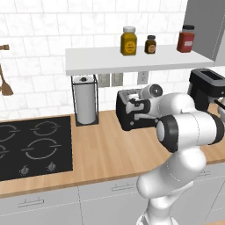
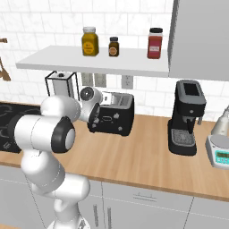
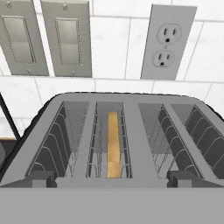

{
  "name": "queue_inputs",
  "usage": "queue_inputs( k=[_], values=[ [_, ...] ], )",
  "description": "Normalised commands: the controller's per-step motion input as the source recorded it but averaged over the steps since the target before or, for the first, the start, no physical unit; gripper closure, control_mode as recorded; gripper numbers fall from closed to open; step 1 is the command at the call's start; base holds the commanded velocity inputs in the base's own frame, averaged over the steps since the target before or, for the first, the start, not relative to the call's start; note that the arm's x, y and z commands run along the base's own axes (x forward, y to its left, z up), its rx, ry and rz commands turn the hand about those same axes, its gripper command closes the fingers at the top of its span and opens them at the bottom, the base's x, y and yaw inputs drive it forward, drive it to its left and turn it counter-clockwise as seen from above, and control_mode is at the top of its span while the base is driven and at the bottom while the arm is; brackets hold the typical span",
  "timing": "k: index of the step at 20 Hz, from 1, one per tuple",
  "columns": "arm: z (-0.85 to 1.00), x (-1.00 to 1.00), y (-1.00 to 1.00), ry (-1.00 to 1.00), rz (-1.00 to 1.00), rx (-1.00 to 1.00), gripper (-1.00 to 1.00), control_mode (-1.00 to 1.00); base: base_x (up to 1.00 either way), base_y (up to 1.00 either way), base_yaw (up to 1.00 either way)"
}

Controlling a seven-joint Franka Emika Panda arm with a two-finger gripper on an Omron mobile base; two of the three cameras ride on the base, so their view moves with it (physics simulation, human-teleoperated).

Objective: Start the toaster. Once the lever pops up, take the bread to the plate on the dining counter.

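The toaster sits on the wooden table against the tiled wall, just right of the paper towel roll in its wire stand and left of the coffee machine; the arm reaches over it, with the hand just at the toaster's near side; the fingers stand spread wide, grasping nothing, their dark tips low in the hand view at either side of the toaster's near edge; the bread stands on edge down inside the toaster's second slot from the left, seen from above as a thin tan strip between the wire guides; the other slots hold nothing; behind the toaster on the wall are two switch plates and an outlet; the hob lies at the table's left; three jars stand on the white shelf above; a scale sits near the coffee machine's right
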Motion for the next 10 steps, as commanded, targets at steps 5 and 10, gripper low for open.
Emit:
queue_inputs(
  k=[5, 10],
  values=[
    [0.0, 0.0, 0.0, 0.0, 0.0, 0.0, -1.0, -1.0, 0.0, 0.0, 0.0],
    [0.0, 0.0, 0.0, 0.0, 0.0, 0.0, -1.0, -1.0, 0.0, 0.0, 0.0]
  ],
)
